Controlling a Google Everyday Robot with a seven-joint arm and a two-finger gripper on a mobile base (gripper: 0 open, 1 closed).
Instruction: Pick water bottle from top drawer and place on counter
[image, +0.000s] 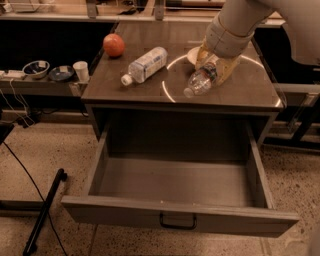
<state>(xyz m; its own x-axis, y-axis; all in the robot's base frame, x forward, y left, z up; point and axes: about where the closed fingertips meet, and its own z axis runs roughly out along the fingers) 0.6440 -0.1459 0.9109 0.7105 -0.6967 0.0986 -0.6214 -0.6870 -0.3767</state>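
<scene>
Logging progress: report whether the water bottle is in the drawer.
Out. The tool holds the water bottle tilted over the counter, past the top drawer.

The gripper (216, 67), above the right half of the counter (240, 90), clasps the water bottle (198, 83) and covers its far end; only the cap and near half show. The arm (250, 17) runs off the top and right edges and hides most of a pale bowl (191, 54) behind it. The bottle's label is too blurred to read.
</scene>
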